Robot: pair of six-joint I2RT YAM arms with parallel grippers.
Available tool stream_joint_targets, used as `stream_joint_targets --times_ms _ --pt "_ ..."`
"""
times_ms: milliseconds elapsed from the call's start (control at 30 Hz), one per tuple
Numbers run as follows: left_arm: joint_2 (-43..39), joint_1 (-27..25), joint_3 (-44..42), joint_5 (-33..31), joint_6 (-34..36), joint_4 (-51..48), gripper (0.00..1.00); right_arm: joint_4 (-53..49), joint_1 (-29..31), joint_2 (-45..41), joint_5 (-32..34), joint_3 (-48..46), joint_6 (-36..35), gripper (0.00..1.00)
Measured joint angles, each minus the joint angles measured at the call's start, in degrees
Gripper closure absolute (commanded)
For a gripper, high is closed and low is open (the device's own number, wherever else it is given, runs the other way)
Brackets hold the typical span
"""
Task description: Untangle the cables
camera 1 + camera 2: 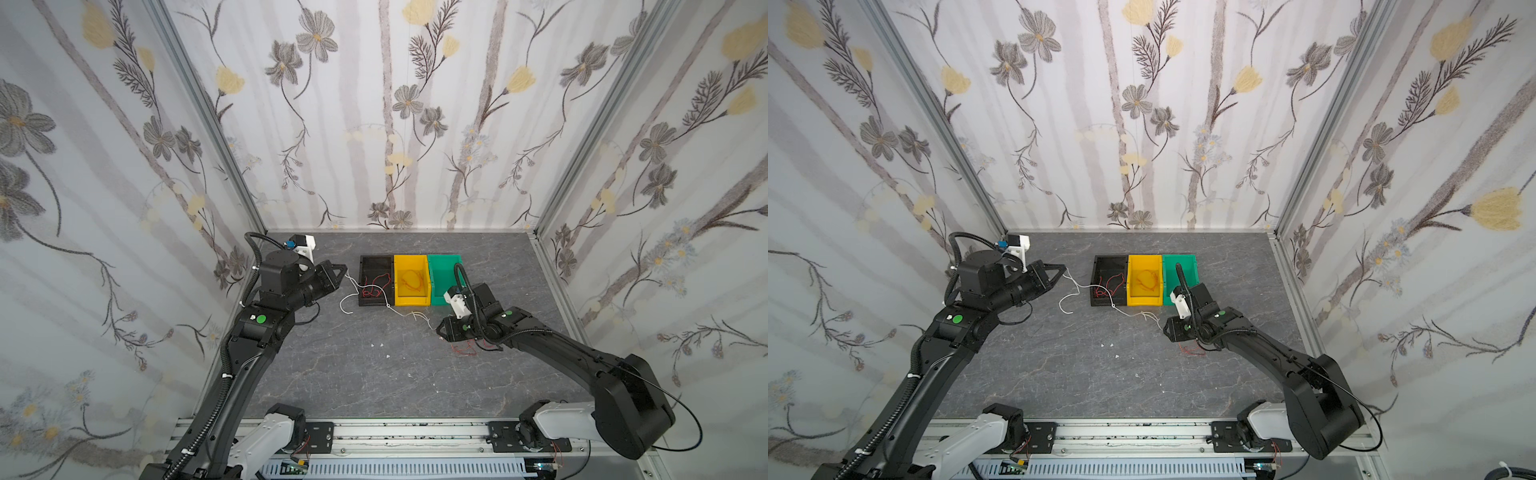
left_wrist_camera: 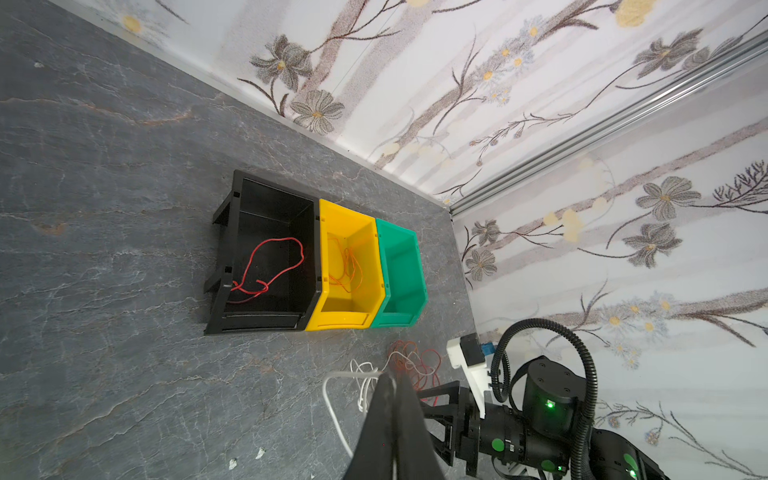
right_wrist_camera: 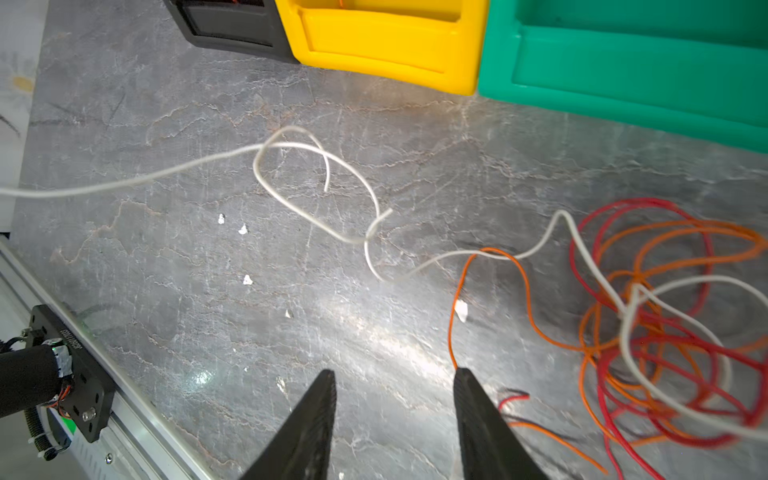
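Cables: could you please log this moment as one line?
left gripper shut on white cable | right gripper open | tangle on table

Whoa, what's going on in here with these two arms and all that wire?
Two robot arms are sorting out thin cables. The left gripper is shut on a white cable, which runs across the table towards a tangle of red, orange and white cables by the right gripper. That gripper is open and holds nothing. A red cable lies in the black bin and an orange cable in the yellow bin. The green bin looks empty.
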Motion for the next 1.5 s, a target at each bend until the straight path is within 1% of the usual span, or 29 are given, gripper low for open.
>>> stream_joint_targets --times_ms 167,300,367,467,533,600,633,700,933,1100,1300,1467,1500 --pt "-0.07 -0.15 -0.02 0.00 -0.02 0.02 1.00 6.29 1.18 6.54 -1.42 0.59 -2.36 0.53" --pt "-0.15 -0.15 -0.04 -0.02 -0.02 0.02 1.00 10.43 1.36 10.93 -2.25 1.42 -3.91 0.57" --pt "-0.22 -0.15 -0.07 -0.02 -0.02 0.00 1.00 11.30 1.36 12.94 -2.54 1.81 -4.50 0.61" --pt "-0.37 -0.17 -0.07 -0.42 0.00 -0.02 1.00 12.63 1.36 15.41 -2.80 1.64 -4.90 0.73" --pt "-0.39 -0.15 0.00 -1.25 0.02 -0.17 1.00 13.05 1.36 15.78 -2.82 0.72 -4.87 0.83" --pt "-0.39 -0.15 0.24 -1.86 0.13 -0.72 1.00 13.16 1.36 15.78 -2.89 -0.20 -4.83 0.89" --pt "-0.39 -0.15 0.50 -2.43 0.28 -0.98 1.00 13.38 1.36 15.67 -2.89 -0.76 -4.83 0.93" --pt "-0.39 -0.15 1.09 -3.69 0.66 -1.11 1.00 13.29 1.38 14.97 -2.89 -1.95 -4.22 0.95" --pt "-0.50 1.36 2.49 -10.25 1.75 -4.98 1.00 12.98 1.38 9.79 -2.67 -6.84 -3.78 0.98" --pt "-0.83 2.47 2.58 -12.20 1.88 -7.76 1.00 12.66 1.36 7.04 -2.25 -9.31 -2.95 0.99" --pt "-0.52 3.43 2.78 -13.75 2.16 -10.10 1.00 12.90 1.14 4.96 -2.32 -11.02 -0.79 0.92" --pt "0.11 3.56 1.11 -13.11 2.10 -8.22 1.00 12.74 1.09 3.19 -3.63 -12.00 -0.76 0.84" --pt "0.24 3.56 0.83 -12.70 1.99 -8.11 1.00 12.90 1.09 2.97 -3.87 -12.07 -0.76 0.79"
